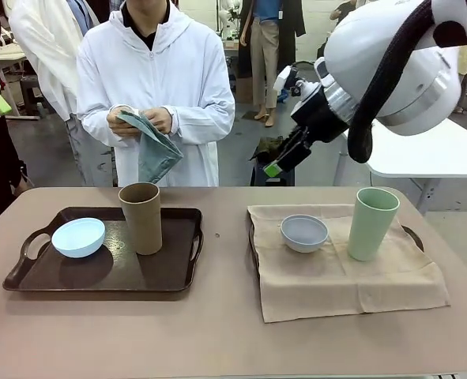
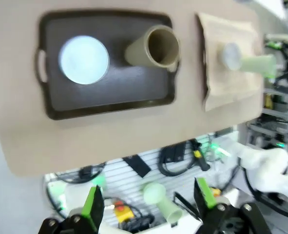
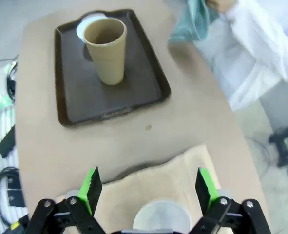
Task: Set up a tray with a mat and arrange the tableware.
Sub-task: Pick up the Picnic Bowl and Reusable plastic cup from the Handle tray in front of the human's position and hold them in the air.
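A dark brown tray (image 1: 182, 280) on the left of the table holds a light blue bowl (image 1: 78, 236) and a tan cup (image 1: 141, 217). To the right, a beige mat (image 1: 344, 284) covers a second tray (image 1: 413, 235), with a greyish bowl (image 1: 303, 232) and a pale green cup (image 1: 371, 223) on it. My right gripper (image 1: 274, 166) hangs open high above the mat's far edge; its wrist view has the greyish bowl (image 3: 161, 217) between the open fingers (image 3: 90, 187). My left gripper (image 2: 148, 204) is open and empty, high at the left end of the table.
A person in a white coat stands at the far side, holding a folded teal cloth (image 1: 154, 150) in both hands above the table edge. A white side table (image 1: 431, 150) stands behind my right arm. Bare tabletop lies between the two trays and along the front.
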You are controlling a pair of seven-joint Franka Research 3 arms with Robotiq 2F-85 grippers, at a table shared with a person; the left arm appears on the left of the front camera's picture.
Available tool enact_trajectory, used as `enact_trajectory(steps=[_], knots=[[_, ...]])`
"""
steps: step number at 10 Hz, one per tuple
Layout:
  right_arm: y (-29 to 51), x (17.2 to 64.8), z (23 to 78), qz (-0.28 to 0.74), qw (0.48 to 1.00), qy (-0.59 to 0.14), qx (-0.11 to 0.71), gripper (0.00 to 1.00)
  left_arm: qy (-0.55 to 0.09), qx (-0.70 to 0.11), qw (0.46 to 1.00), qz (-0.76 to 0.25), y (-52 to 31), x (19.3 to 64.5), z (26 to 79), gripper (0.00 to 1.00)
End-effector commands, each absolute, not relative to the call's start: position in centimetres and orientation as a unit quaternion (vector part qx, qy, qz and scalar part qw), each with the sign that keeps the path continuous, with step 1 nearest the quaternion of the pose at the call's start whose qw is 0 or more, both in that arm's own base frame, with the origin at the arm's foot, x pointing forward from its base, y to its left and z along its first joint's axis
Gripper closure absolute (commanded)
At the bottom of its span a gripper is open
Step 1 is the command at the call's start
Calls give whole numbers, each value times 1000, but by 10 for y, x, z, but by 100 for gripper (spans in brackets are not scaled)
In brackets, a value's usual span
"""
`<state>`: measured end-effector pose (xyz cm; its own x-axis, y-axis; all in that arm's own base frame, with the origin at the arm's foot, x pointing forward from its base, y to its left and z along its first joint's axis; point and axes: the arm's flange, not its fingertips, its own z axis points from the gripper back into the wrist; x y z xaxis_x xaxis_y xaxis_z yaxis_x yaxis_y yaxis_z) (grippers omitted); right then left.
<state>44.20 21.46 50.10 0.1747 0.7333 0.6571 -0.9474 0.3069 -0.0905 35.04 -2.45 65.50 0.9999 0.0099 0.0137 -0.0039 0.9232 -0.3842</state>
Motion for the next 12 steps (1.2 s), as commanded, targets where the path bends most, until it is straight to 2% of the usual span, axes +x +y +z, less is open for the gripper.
enact_trajectory(steps=[1,2,4,7,8,11,12], knots=[[261,478,457,624,663,-351,217,0,6,-91,996,15,-51,394,615,3],[284,484,442,636,643,-360,229,0,12,-72,997,-1,-61,402,590,3],[314,500,417,642,638,-364,221,0,19,-68,997,-14,-65,422,544,3],[360,508,382,703,558,-380,224,0,18,-58,998,12,-47,433,497,3],[371,510,375,707,553,-378,229,0,20,-61,998,24,-41,432,490,3],[380,506,366,686,606,-323,242,0,36,-96,995,18,-35,430,492,3],[372,502,372,677,613,-325,245,0,34,-103,994,14,-35,432,497,3]])
